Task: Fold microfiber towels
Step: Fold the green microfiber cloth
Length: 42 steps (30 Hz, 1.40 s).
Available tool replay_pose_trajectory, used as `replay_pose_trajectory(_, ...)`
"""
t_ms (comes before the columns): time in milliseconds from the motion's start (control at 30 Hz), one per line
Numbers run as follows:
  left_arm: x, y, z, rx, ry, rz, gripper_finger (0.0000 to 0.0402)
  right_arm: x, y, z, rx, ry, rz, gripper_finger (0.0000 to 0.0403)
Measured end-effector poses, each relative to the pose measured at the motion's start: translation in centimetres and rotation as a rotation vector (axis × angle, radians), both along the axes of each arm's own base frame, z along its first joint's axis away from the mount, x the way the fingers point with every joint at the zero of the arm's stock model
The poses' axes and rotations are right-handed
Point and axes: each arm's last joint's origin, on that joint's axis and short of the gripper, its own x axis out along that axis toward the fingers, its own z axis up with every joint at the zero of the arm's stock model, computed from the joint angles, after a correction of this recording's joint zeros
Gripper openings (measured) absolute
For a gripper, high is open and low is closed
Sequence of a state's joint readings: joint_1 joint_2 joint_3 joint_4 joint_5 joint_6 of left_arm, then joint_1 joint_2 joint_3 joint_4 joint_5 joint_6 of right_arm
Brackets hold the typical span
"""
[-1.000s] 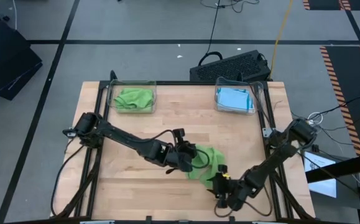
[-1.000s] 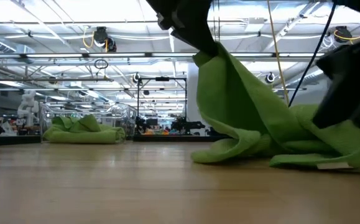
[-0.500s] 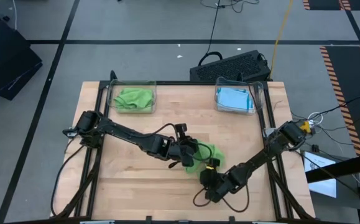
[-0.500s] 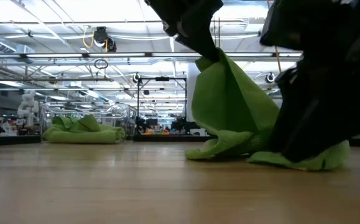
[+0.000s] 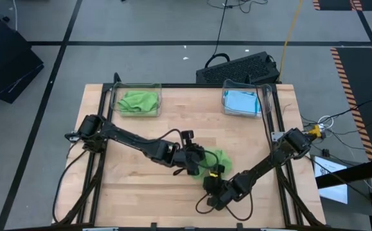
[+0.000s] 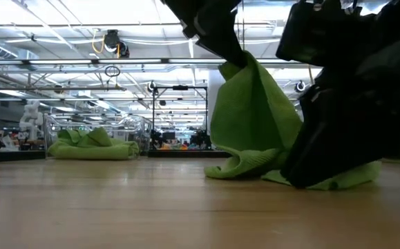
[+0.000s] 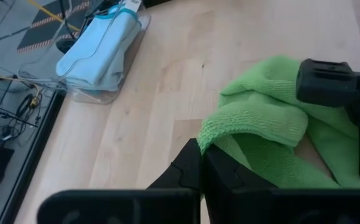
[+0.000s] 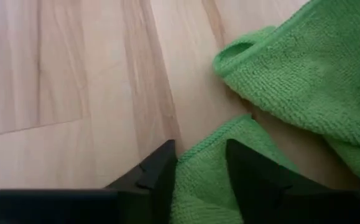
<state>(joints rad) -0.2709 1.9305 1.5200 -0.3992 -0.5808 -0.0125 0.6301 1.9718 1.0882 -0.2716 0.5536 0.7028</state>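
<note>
Green towel (image 5: 212, 162) (bunched) lies between both claws, bins (image 5: 136, 102) beyond.

Even overhead light, soft shadows; ceiling lamps (image 6: 110, 41) glare (low view); near dark arm blurred.

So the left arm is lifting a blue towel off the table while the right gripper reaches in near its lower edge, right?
Not quite: the towel the left gripper lifts is lime green, as the low view shows. The right gripper does reach in at its lower edge.
</note>
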Motion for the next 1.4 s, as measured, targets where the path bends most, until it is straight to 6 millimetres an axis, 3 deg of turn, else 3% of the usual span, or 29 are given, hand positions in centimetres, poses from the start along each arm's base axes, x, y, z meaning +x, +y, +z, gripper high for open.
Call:
replay_pose_trajectory(200, -0.1, -0.5, 0.0, 0.003, 0.002, -0.014, 0.0007, -0.8, -0.6, -0.3, -0.036, 0.045, -0.081, 0.0026)
replay_pose_trajectory(267, -0.2, -0.7, 0.0, 0.005, 0.004, -0.020, 0.0004, -1.2, -0.5, 0.0, -0.042, 0.065, -0.076, 0.0009)
replay_pose_trajectory(433, -0.4, -1.0, -0.2, 0.014, 0.032, -0.030, 0.0009, -3.1, 0.0, 2.8, -0.009, 0.100, -0.026, 0.0005)
replay_pose_trajectory(633, -0.5, -0.8, -0.3, 0.018, 0.045, -0.023, 0.0004, -5.5, 0.5, 8.1, 0.024, 0.005, 0.037, 0.0002)
replay_pose_trajectory(1000, -1.3, -1.7, 0.1, 0.038, 0.078, -0.058, 0.0006, -11.4, 0.4, 16.2, -0.046, -0.340, 0.113, 0.0001)
replay_pose_trajectory(1200, -4.5, -1.7, 2.5, 0.075, 0.125, 0.054, 0.0003, -14.0, 0.4, 18.5, -0.024, -0.406, 0.214, 0.0001)
replay_pose_trajectory(1400, -7.9, -1.2, 5.0, 0.070, 0.122, 0.186, 0.0003, -15.2, 1.1, 18.5, 0.089, -0.324, 0.322, 0.0001)
